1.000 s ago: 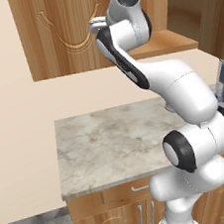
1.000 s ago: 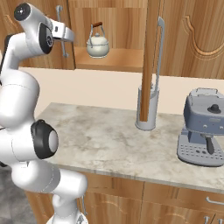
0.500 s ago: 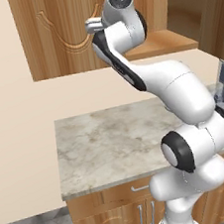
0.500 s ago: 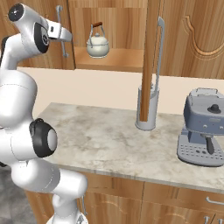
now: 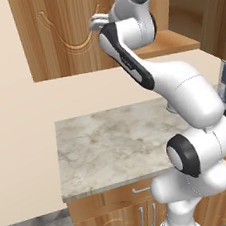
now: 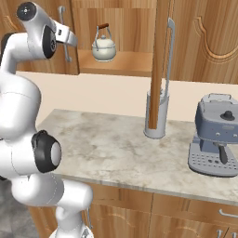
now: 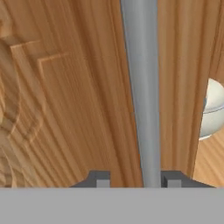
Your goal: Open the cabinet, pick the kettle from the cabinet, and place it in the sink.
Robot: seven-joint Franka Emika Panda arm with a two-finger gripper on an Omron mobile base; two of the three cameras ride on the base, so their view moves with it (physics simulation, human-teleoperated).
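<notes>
The cabinet [image 6: 116, 42] is the biggest thing here, warm grained wood on the wall above the counter, its left door [image 5: 69, 30] carved with curved panel lines. The right door [image 6: 161, 60] stands swung out, edge-on toward the room in the right base view, with its long silver bar handle running down it. Below stretches the counter [image 5: 109, 145], a marble-like slab mottled grey and beige, over wooden base cabinets with short handles.

The white arm reaches up and left to the left door. In the hand view the gripper [image 7: 135, 179] straddles that door's handle [image 7: 141, 87] — a smooth, round grey bar running straight up between the two dark finger tips. The jaws stand partly open, one on each side of the bar with a gap showing only on the left side; whether either tip touches it I cannot tell.

On the counter to the right sits a blue-grey coffee machine [image 6: 216, 135], boxy with a round knob on top.

The kettle [image 6: 104, 48] rests on the open cabinet shelf — small, rounded, cream-white, with a thin upright handle — just right of the gripped-at handle.
</notes>
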